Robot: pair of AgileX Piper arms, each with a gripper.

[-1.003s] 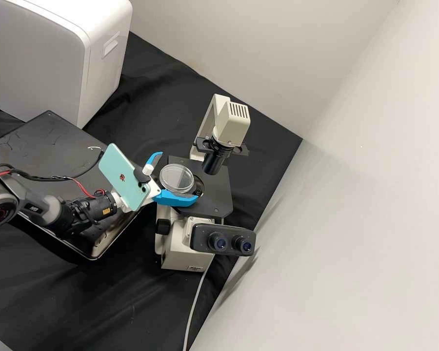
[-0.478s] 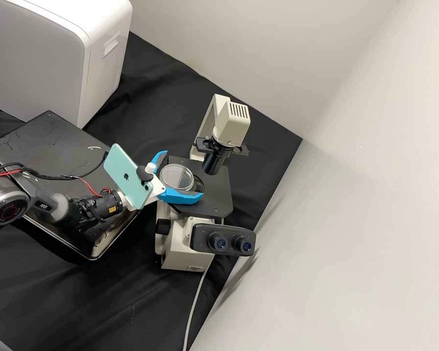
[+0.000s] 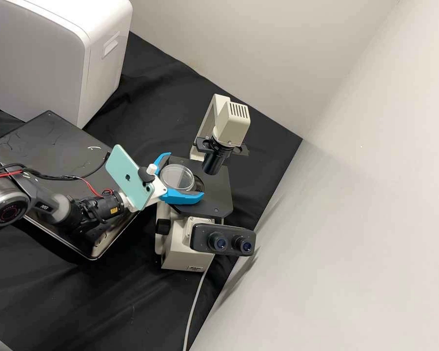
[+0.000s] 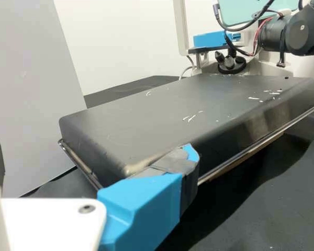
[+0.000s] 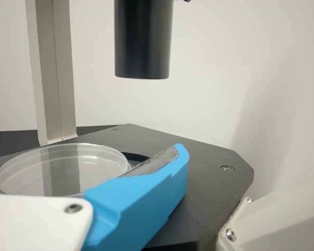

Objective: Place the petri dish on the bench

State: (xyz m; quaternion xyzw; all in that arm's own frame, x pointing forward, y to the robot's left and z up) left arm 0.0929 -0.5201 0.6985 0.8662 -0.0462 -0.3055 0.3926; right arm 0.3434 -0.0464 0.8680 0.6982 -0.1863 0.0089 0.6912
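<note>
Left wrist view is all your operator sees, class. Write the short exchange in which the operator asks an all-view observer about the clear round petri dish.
Operator: Where is the dish?
Observer: The clear round petri dish lies on the black stage of the beige microscope.
Operator: Is the right gripper holding it?
Observer: The right gripper is open, one blue finger on each side of the dish.
Operator: Anything overhead?
Observer: A black cylinder hangs above the stage, clear of the dish.

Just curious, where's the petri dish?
In the high view, the petri dish sits on the microscope's black stage, between the right end effector's blue fingers.
</note>
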